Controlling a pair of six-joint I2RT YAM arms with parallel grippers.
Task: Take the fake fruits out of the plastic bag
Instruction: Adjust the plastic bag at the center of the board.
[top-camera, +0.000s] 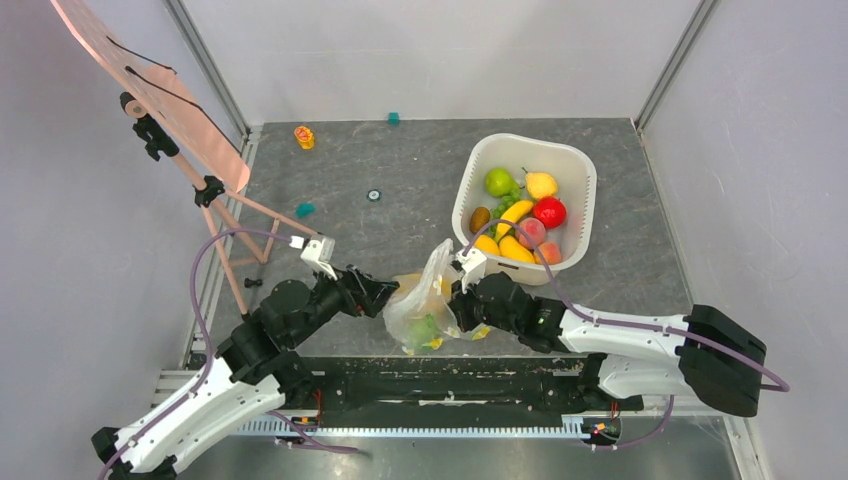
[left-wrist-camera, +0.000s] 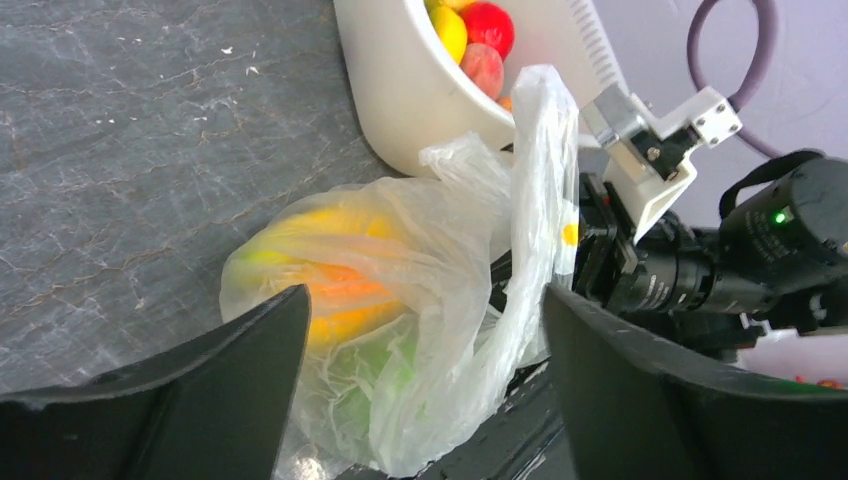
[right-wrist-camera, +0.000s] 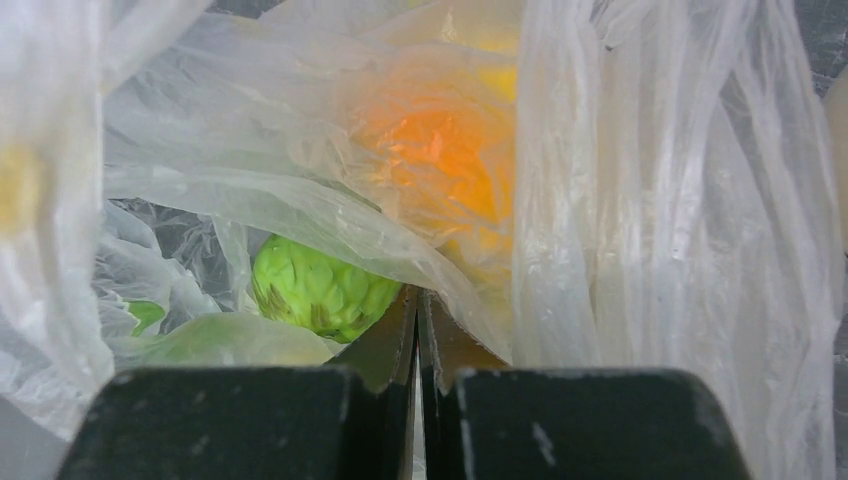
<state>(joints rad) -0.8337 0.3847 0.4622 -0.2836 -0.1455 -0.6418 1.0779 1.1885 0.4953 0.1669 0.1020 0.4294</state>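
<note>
The bag (top-camera: 423, 300) sits on the table (top-camera: 400, 170) at its near edge, between the two arms and just short of the basin (top-camera: 578, 170), which already holds a pile of fruits (top-camera: 520, 215). I count at least three more inside the bag, so roughly mid-task by my read

Step in hand: open the bag and get a fruit out. State: the right gripper (top-camera: 460, 303) is closed. In its wrist view the tips meet on a fold of film, so I read it as pinching the bag, not a fruit. The left gripper (left-wrist-camera: 424, 300) is spread wide and empty, its fingers either side of the bag's fat end, not touching as far as I can tell

How I'd run it: right lifts the film slightly up and toward its own side to tension the mouth. No yanking, since the film is thin and the bag could slide off the edge. Left should come round to the opening rather than squeeze through the film. Take the green fruit (right-wrist-camera: 315, 290) first, as it looks bare of film. The orange fruit (right-wrist-camera: 440, 150) and the yellow one (left-wrist-camera: 300, 222) sit behind a layer. All are glossy, so close across the middle

Orientation: the bag's long axis runs near-to-far, fat end at the near edge, handle loop standing up at the far end toward the basin. The mouth seems to face the right gripper, can't confirm. The fruits inside are too blurred through the film to call an axis
</note>
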